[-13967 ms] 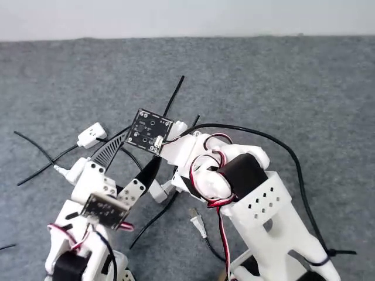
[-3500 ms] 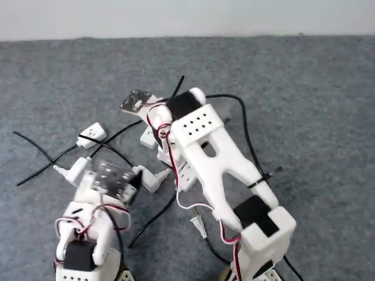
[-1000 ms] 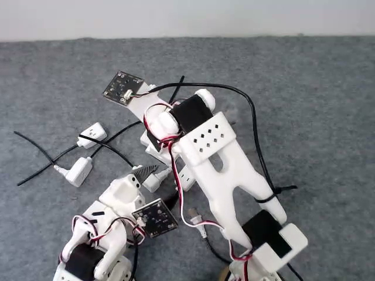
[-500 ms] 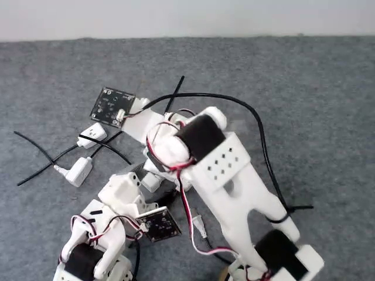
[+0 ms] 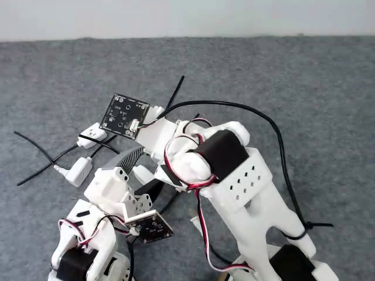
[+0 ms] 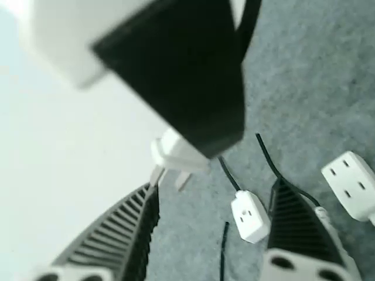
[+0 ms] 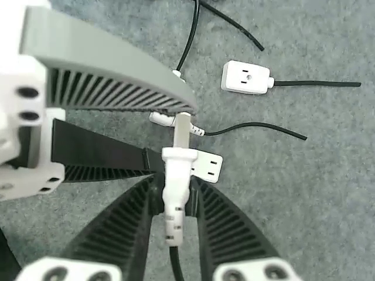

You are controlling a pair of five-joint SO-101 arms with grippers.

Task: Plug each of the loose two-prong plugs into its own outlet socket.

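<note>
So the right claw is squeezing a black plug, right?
Not quite: the plug is white, not black. The right wrist view shows it squeezed between the fingers of the right claw, with its prongs pointing away from the claw.
</note>
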